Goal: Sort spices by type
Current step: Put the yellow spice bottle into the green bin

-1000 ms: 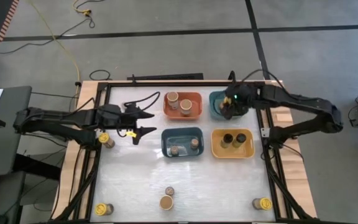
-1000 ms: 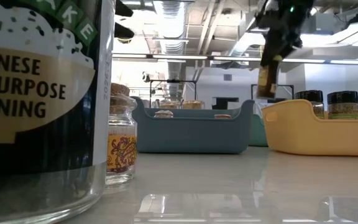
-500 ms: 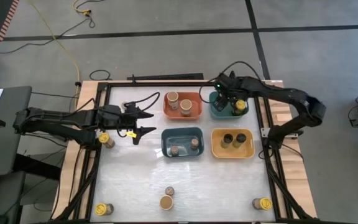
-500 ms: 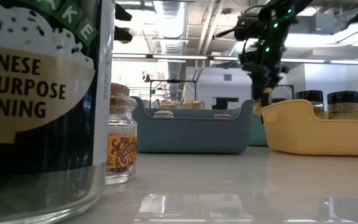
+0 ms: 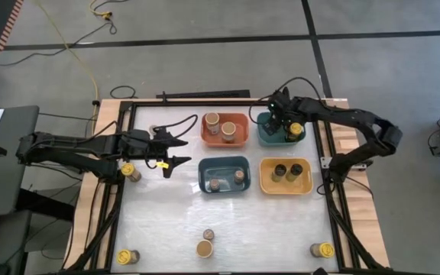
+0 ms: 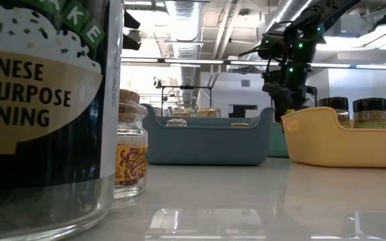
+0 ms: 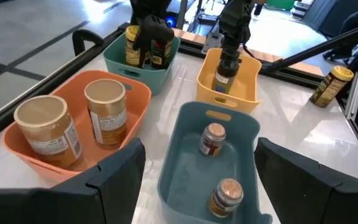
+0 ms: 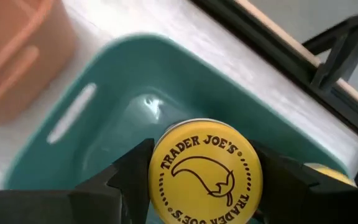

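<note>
Yellow-lidded jar (image 8: 205,172) gripped by right claw (image 5: 281,122) inside teal bin (image 8: 79,155) (left claw (image 5: 173,150) wide, idle)

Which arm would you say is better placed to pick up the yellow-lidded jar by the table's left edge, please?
The left arm, probably. Its hand, open and empty, hangs well above the table, not far from that yellow-lidded jar. The right hand is across the table over the teal bin, with another yellow-lidded jar between its fingers.
</note>
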{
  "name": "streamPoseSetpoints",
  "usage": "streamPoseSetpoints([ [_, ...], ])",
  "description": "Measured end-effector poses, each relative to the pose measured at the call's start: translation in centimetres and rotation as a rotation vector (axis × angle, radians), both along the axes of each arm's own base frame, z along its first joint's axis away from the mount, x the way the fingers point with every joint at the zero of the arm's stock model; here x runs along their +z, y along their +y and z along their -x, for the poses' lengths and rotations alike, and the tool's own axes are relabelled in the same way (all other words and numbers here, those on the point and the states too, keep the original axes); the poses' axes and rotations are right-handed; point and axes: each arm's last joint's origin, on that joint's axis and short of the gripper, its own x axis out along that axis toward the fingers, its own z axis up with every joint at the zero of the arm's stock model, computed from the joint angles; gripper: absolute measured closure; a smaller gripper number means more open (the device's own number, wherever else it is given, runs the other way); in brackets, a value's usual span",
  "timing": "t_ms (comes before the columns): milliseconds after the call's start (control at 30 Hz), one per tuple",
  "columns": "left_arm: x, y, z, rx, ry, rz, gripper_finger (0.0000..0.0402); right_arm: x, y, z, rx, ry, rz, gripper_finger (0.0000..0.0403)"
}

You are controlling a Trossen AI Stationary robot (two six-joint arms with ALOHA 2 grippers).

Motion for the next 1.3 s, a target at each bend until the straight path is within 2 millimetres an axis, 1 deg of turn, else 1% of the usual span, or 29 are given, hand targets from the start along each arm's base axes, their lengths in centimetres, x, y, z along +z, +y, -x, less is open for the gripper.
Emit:
streamPoseSetpoints([
  [200, 0.0, 0.1, 0.0, 0.037, 0.000, -0.013, 0.0111, -0.5, -1.1, 0.4, -0.041, 0.007, -0.004, 0.0155],
  [367, 0.0, 0.1, 0.0, 0.041, -0.001, -0.008, 0.0111, -0.7, -1.4, 0.3, -0.045, 0.004, 0.000, 0.0154],
  [733, 0.0, 0.1, 0.0, 0.042, -0.003, -0.005, 0.0111, -0.7, -1.3, 0.3, -0.042, 0.003, 0.002, 0.0137],
  [1300, 0.0, 0.1, 0.0, 0.042, -0.004, -0.004, 0.0111, -0.7, -1.3, 0.3, -0.044, 0.005, 0.002, 0.0133],
])
